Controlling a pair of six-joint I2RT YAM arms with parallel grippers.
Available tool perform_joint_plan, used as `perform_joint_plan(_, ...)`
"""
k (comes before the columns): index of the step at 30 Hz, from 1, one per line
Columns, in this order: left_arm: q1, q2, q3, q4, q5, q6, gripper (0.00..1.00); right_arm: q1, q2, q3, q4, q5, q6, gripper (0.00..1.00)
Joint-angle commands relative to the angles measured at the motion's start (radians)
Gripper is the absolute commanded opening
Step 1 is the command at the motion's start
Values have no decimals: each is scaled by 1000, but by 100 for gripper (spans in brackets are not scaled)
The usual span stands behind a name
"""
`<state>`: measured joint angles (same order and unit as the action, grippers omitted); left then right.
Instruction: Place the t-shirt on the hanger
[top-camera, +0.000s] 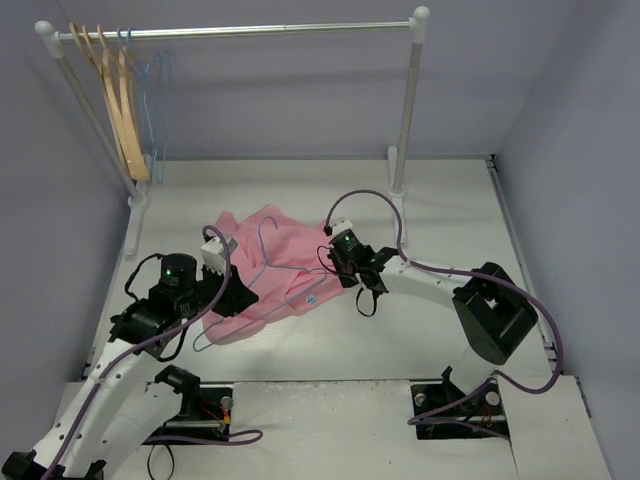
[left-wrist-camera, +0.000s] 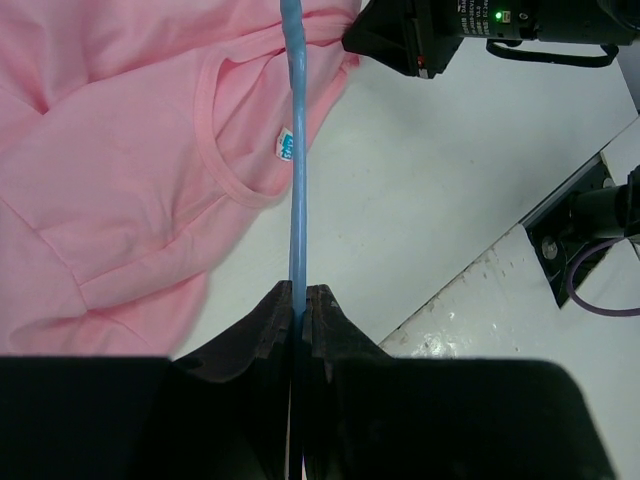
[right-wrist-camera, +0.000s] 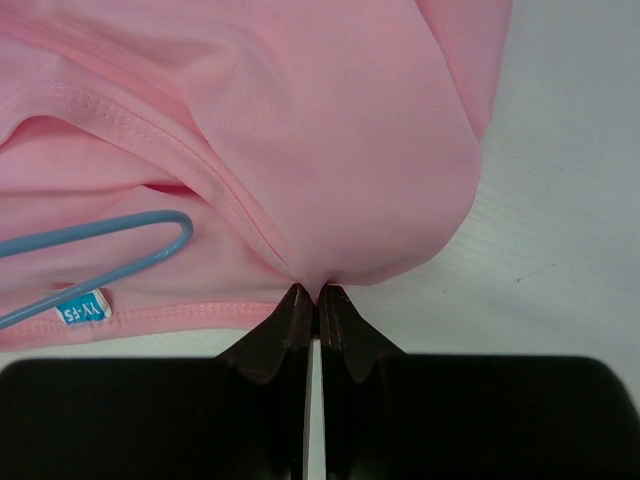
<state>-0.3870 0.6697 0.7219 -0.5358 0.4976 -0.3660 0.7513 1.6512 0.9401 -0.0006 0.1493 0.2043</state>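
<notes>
The pink t-shirt lies crumpled on the white table between the two arms. The pale-blue wire hanger is held above it, with its hook toward the back. My left gripper is shut on the hanger wire, just off the shirt's edge, near the neck opening and its white-and-blue label. My right gripper is shut on a pinch of the t-shirt at its right edge. One rounded end of the hanger hovers over the neck opening, beside the label. From above, the right gripper sits at the shirt's right side.
A clothes rack stands along the back, its rail carrying tan wooden hangers and blue wire hangers at the left end. The rack's right post rises behind the right arm. Grey walls close in the table.
</notes>
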Motion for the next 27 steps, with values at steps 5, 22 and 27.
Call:
perform_joint_plan(5, -50, 16, 4, 163, -20, -63, 0, -7, -57, 68, 4, -13, -9, 1)
perform_joint_plan(22, -277, -1, -55, 402, -369, -73, 0, -23, -100, 249, -150, -140, -25, 1)
perform_joint_plan(27, -283, 14, -55, 592, -309, -44, 0, -23, -120, 351, -199, -140, -52, 2)
